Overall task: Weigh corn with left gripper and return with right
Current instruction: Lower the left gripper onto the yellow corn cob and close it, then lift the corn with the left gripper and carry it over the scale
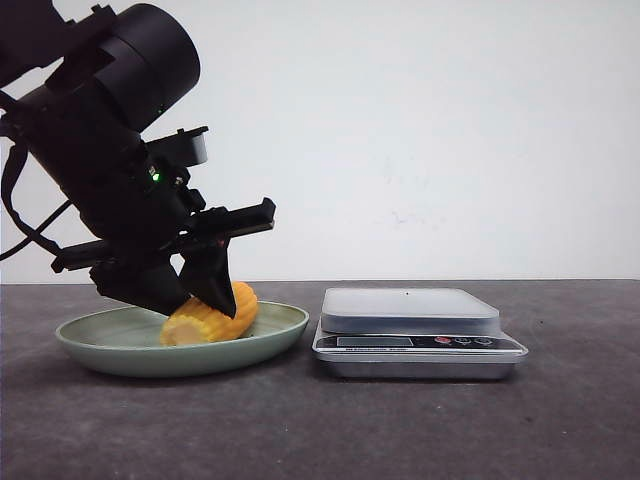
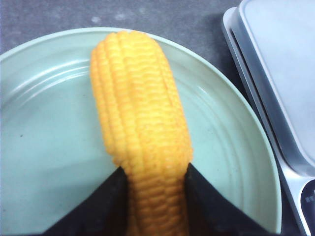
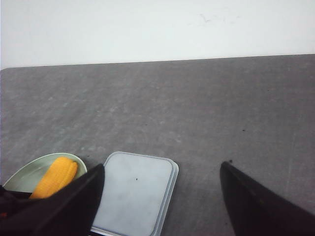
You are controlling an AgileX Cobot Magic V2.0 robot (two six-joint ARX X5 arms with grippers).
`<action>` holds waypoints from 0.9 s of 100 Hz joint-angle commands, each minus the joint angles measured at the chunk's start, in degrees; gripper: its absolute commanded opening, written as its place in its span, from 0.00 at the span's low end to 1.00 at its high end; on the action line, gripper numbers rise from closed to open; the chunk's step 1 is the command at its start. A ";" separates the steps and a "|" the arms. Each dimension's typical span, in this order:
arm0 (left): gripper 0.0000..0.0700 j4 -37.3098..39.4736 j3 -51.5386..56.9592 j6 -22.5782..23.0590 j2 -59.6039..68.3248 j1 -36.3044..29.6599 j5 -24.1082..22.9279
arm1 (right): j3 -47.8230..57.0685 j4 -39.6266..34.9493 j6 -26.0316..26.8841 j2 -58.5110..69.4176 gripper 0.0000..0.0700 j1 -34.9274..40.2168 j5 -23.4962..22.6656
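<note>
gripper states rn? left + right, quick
Left gripper: closed on the corn, which lies in the green plate.
Right gripper: open, fingers wide apart, holding nothing, high above the table, short of the scale.

Table (image 1: 560, 420): you have a dark grey, matte, faintly speckled top that runs back to a white wall.

Directly on it, two items:

1. Plate (image 1: 110, 352): pale green, shallow and round, on your left side of the table. In the left wrist view its rim (image 2: 256, 147) lies just beside the scale's edge; you cannot tell whether they touch.

2. Scale (image 1: 418, 333): silver body with a flat pale grey platform, display and small buttons on the front strip, just right of the plate, near the table's middle.
</note>
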 commanded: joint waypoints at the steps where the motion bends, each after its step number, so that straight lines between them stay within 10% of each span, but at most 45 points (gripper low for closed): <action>1: 0.01 -0.83 1.16 -0.09 0.44 -0.70 0.11 | 0.94 0.52 -0.46 0.20 0.67 0.17 0.22; 39: 0.01 -15.85 18.12 3.37 -7.72 -4.15 0.59 | 0.94 0.85 -0.46 0.20 0.67 0.17 0.22; 90: 0.01 -18.36 40.83 -1.51 18.25 -15.37 -2.34 | 0.94 -0.28 -0.28 -0.15 0.67 0.17 0.02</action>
